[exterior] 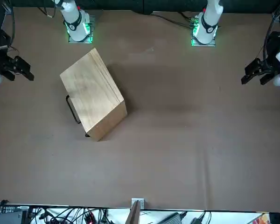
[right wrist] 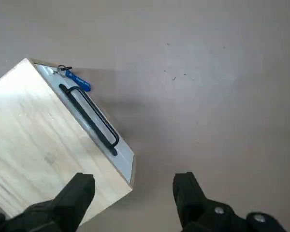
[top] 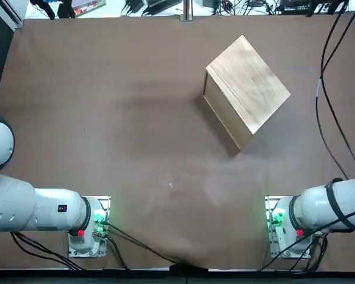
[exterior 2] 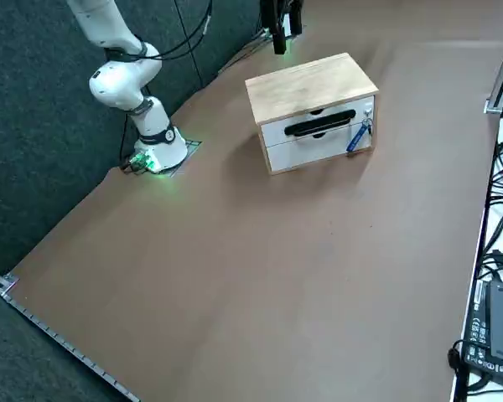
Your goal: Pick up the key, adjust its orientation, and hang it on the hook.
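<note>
The key (exterior 2: 359,136) hangs on the white drawer front (exterior 2: 280,132) of the box (exterior 2: 310,84), near the end of the front away from the robot's base. In the right side view its long axis is tilted, neither upright nor level: the ring end is up, and the blue head slants down from it, its free end swung toward the side where the black handle (exterior 2: 320,124) is. A short metal part hangs beside the blue head, pointing downward. In the right wrist view the head slants out past the drawer front, leaning along the handle's direction but not quite parallel to it. The hook is too small to make out clearly.

The box stands turned at an angle on the desk (top: 136,148), its drawer front toward the robot's right. The right gripper (right wrist: 134,175) is wide, its fingers well apart with nothing between them, above the desk and apart from the key.
</note>
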`<action>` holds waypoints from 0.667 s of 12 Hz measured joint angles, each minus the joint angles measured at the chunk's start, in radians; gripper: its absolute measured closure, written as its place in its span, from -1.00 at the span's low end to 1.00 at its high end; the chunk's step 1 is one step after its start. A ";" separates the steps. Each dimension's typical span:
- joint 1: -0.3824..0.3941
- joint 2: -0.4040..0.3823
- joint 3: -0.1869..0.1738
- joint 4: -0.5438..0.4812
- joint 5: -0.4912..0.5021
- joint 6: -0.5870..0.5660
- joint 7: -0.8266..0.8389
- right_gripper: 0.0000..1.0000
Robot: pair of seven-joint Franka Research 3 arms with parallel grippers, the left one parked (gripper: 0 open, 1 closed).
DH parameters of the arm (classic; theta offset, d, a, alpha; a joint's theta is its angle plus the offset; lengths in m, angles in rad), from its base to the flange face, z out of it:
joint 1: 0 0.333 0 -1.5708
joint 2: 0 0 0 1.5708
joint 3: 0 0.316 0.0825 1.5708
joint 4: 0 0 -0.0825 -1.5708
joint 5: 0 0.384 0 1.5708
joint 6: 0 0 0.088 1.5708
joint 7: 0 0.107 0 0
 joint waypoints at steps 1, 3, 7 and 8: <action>0.001 -0.013 0.000 -0.029 0.000 0.018 0.011 -1.00; 0.010 -0.038 0.000 -0.073 0.000 0.031 0.056 -1.00; 0.012 -0.045 -0.001 -0.075 0.000 0.033 0.058 -1.00; 0.012 -0.045 -0.002 -0.075 0.000 0.034 0.058 -1.00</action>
